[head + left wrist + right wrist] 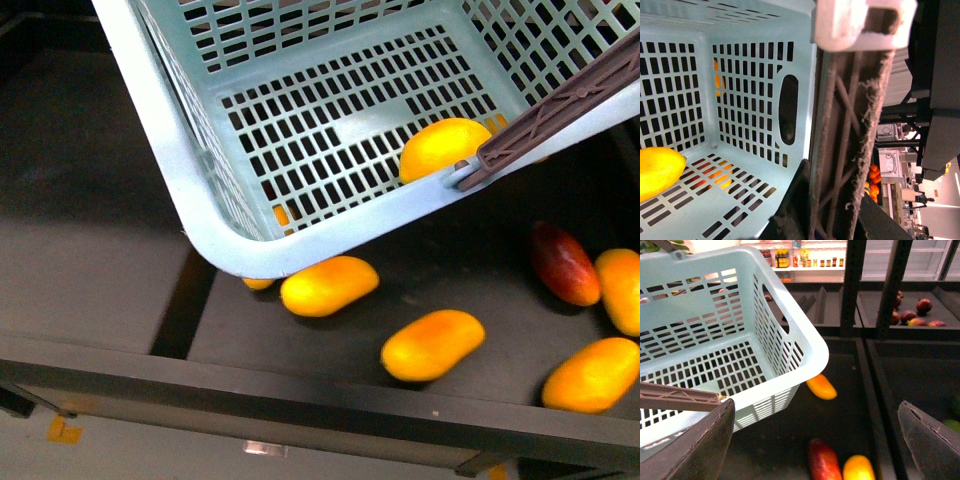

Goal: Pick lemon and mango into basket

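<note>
one aqua-blue basket [200, 200] hung tilted over a dark shelf [100, 260], its near corner lowest in the front view. one lemon [445, 148] lay inside on the slotted floor, against the near wall and just beside the hinge of the one brown handle [560, 105] seen there.

four orange-yellow mangoes lay in full sight on the shelf. one mango [328, 285] was just under the basket's corner and a second mango [432, 344] lay nearer the shelf's front edge. a third mango [592, 374] and a fourth mango [622, 290] were at the far right. a sliver of orange fruit [258, 283] showed from under the basket's rim; what it was could not be told. one red-blushed mango [565, 263] lay just beside the fourth.

the left gripper [832, 210] was clamped on the brown handle, whose bar ran up between its dark fingers [790, 205] to a pale hinge. the lemon sat on the basket floor, apart from that grip, at the edge of the left wrist view.

the right gripper [815, 410] stood spread wide, grasping nothing, outside the basket and above the shelf. in its wrist view the red-blushed mango and an orange-yellow one beside it lay on the shelf below the gap between the fingers. another mango lay just past the basket's corner, clear of both fingers.
</note>
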You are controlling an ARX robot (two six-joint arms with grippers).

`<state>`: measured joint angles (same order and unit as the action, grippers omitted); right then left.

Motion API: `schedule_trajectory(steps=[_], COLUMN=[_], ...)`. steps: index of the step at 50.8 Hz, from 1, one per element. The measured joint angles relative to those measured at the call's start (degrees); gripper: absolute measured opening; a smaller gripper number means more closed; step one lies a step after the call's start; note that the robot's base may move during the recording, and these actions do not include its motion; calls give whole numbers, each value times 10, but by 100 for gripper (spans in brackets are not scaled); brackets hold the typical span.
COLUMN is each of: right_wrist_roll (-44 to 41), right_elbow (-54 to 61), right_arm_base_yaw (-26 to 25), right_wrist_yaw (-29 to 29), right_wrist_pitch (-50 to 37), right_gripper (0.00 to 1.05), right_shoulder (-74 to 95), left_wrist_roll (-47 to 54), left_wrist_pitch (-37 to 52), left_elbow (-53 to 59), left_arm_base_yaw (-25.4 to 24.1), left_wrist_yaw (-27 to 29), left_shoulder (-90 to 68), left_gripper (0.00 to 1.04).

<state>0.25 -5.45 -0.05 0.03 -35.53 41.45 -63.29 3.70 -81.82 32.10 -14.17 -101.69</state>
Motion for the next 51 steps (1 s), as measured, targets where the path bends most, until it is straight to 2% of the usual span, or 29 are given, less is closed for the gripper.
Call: schedule_trajectory(steps=[31, 41, 49, 51], right_wrist_roll=[0, 0, 0, 21], right_elbow=[0, 0, 0, -13], right_arm_base_yaw=[1, 1, 1, 5], right_wrist_yaw=[-4, -3, -2, 26], right_wrist_pitch=[0, 0, 0, 42], right_gripper=[96, 96, 96, 96], right_shoulder=[1, 1, 1, 1], left_wrist_roll=[1, 12, 4, 3], left_wrist_pitch=[0, 0, 0, 0], left_elbow=[0, 0, 0, 0], left_arm_base_yaw=[-4, -10, -5, -3], left_wrist_yaw=[-1, 16, 2, 0], left_shoulder=[0, 0, 0, 0], left_gripper=[7, 7, 7, 7])
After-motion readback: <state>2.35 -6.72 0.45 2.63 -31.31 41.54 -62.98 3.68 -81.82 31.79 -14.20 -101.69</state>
